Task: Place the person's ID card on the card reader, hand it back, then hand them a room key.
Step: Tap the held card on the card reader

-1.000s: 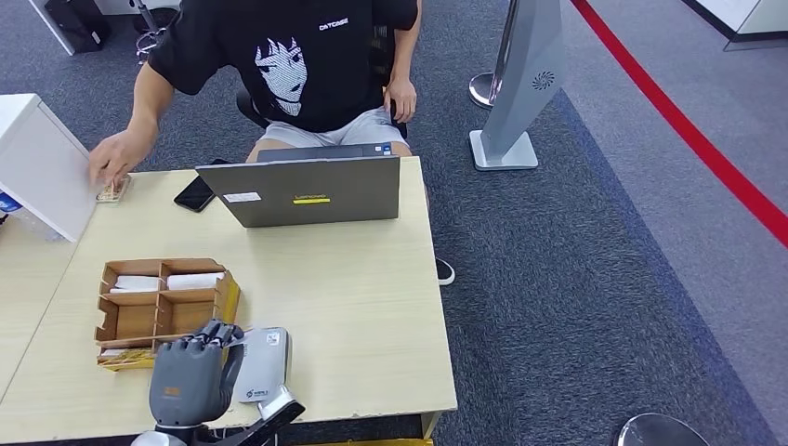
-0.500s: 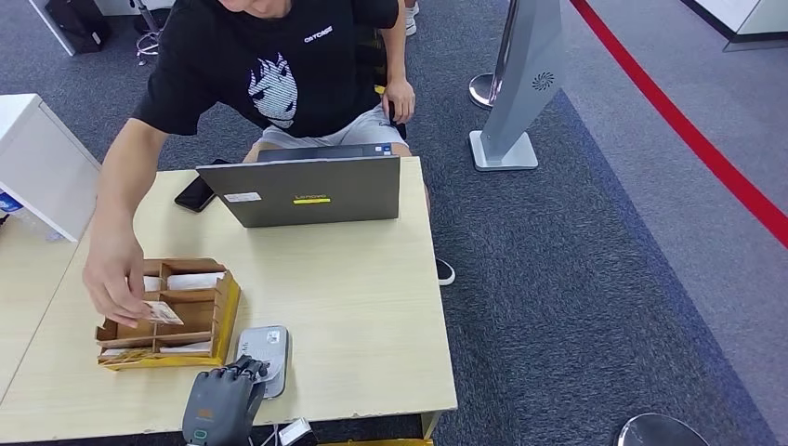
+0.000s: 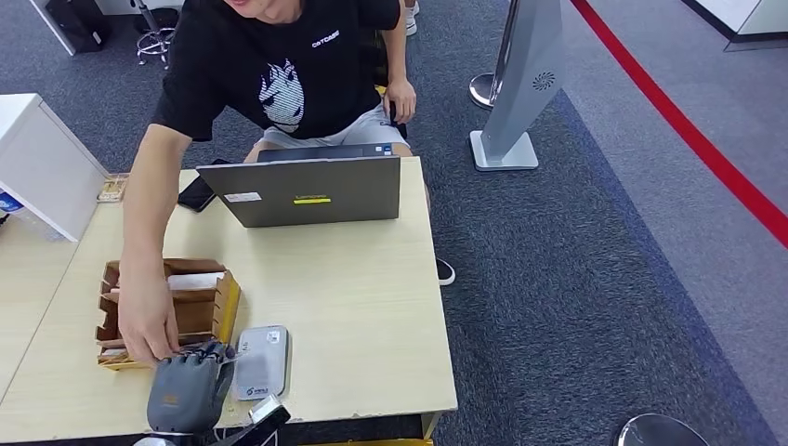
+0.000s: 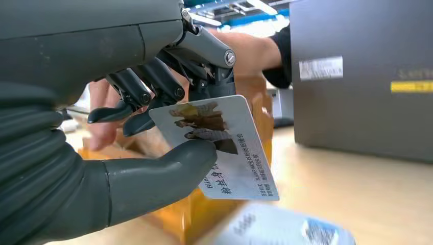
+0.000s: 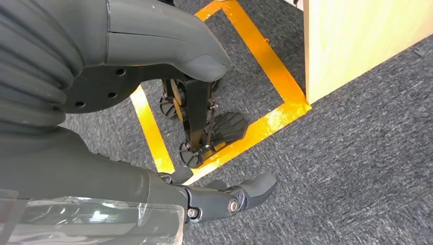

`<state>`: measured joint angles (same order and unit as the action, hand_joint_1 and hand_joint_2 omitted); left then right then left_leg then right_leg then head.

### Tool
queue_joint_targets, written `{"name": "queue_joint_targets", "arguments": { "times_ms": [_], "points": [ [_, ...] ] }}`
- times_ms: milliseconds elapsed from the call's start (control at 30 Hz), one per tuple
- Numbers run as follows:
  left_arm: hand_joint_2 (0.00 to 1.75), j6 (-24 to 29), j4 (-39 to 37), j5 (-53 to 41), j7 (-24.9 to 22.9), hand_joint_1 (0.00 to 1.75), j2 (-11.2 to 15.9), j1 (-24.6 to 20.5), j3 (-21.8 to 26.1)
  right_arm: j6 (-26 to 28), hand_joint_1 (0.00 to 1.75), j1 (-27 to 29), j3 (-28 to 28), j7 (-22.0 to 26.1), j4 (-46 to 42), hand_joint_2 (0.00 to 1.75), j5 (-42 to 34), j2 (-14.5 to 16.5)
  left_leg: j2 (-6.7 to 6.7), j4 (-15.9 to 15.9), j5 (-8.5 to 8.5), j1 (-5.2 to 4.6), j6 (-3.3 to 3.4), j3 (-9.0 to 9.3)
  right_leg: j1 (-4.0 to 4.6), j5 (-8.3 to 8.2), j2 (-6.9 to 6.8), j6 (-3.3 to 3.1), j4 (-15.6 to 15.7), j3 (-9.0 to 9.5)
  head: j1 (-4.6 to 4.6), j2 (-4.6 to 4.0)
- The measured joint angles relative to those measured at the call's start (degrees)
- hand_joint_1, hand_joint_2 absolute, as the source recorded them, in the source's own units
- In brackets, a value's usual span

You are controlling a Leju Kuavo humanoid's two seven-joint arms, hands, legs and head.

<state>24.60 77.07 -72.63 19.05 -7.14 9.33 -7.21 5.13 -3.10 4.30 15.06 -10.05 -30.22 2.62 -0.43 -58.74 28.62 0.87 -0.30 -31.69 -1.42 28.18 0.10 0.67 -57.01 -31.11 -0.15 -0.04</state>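
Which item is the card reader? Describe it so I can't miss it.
On the wooden table, look at the near edge beside the yellow-sided cardboard organizer. The card reader is the flat silver-grey slab there, right of the left hand; unlike the organizer, it has no compartments.

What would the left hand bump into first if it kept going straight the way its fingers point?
Likely the person's hand, right at the left hand's fingertips beside the wooden organizer. The ID card it pinches leads; depth is unclear.
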Motion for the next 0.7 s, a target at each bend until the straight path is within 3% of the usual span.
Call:
{"name": "queue_joint_targets", "arguments": {
  "times_ms": [233, 700],
  "points": [
    [1.75, -2.54, 13.66, -0.91, 0.73, 1.75, -0.40, -0.35, 3.51, -0.55, 0.00, 0.04, 0.51, -0.15, 0.00, 1.75, 2.04, 0.03, 0.00, 0.00, 0.01, -0.01, 0.01, -0.04, -0.01, 0.00, -0.01, 0.00, 0.00, -0.02, 0.00, 0.00],
    [1.75, -2.97, 20.99, -2.07, -1.18, 1.75, -0.57, -1.28, 3.89, -0.91, 0.00, -0.01, 0.51, -0.34, 0.00, 1.75, 3.32, 0.30, 0.00, 0.00, 0.01, -0.01, 0.01, -0.04, -0.01, 0.00, 0.00, 0.00, 0.00, -0.02, 0.00, -0.01]
  ]
}}
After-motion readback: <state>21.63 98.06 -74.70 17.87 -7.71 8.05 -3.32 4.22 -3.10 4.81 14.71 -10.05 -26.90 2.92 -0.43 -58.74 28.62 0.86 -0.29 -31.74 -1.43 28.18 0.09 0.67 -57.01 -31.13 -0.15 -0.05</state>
